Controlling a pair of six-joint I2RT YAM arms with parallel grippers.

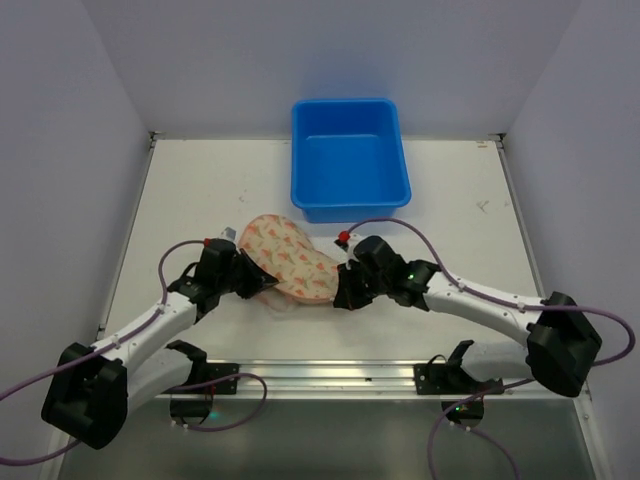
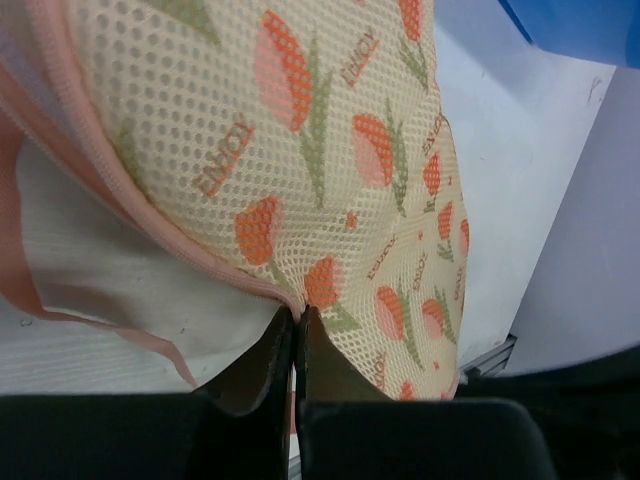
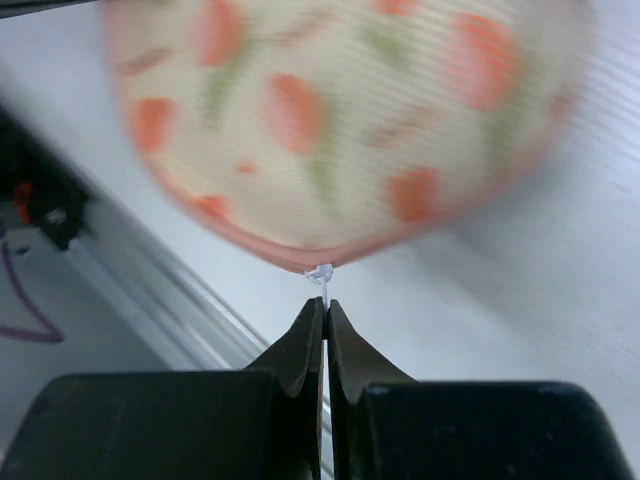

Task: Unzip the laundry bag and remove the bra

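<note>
Unzipping is the step you're on. Your bag [image 1: 292, 256] lies mid-table, just short of the tub [image 1: 349, 160], with a claw at each end. Your left gripper [image 2: 297, 318] is pinched tight on the pink edging [image 2: 150, 215], anchoring that end; beside it the seam looks parted, with white lining [image 2: 120, 285] showing. Your right gripper [image 3: 325, 308] is closed on a thin white pull [image 3: 320, 273] at the bag's rim. You can't see the bra; presumably it's inside. Next, I'd judge, draw the pull along the edging while the left holds firm, minding that the thread doesn't slip out.
</note>
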